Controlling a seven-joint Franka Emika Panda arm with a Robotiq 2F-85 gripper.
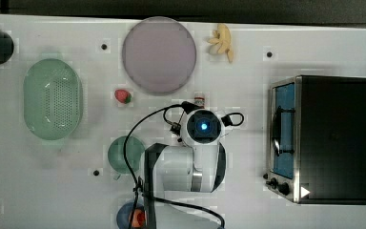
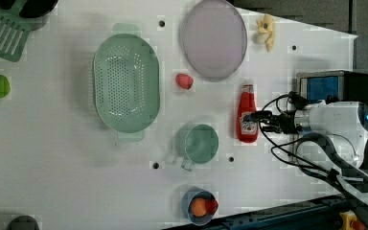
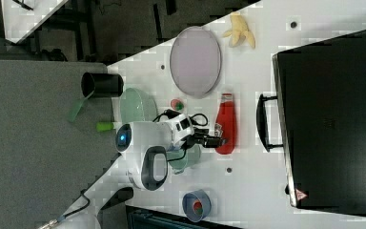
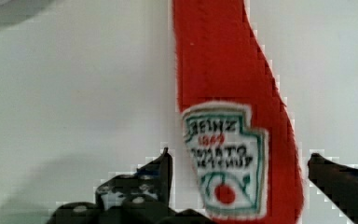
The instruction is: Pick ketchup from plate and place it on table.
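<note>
Red ketchup bottle (image 2: 247, 116) lies on white bench (image 2: 52, 158), off lilac plate (image 2: 214, 38), at plate's five o'clock in left view. Hand (image 4: 237, 163) released, fingers straddling bottle; placement looks done.

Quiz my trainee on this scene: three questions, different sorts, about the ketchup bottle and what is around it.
1. True or false: the small red ketchup bottle with a white cap rests on the large round lilac-grey plate.
2. What stands on both sides of the bottle? A) the black gripper, fingers open; B) an oval green perforated basket; C) a round green cup.
3. Fill in: the bottle rests on the flat white ____.

Key: 1 false; 2 A; 3 table.
</note>
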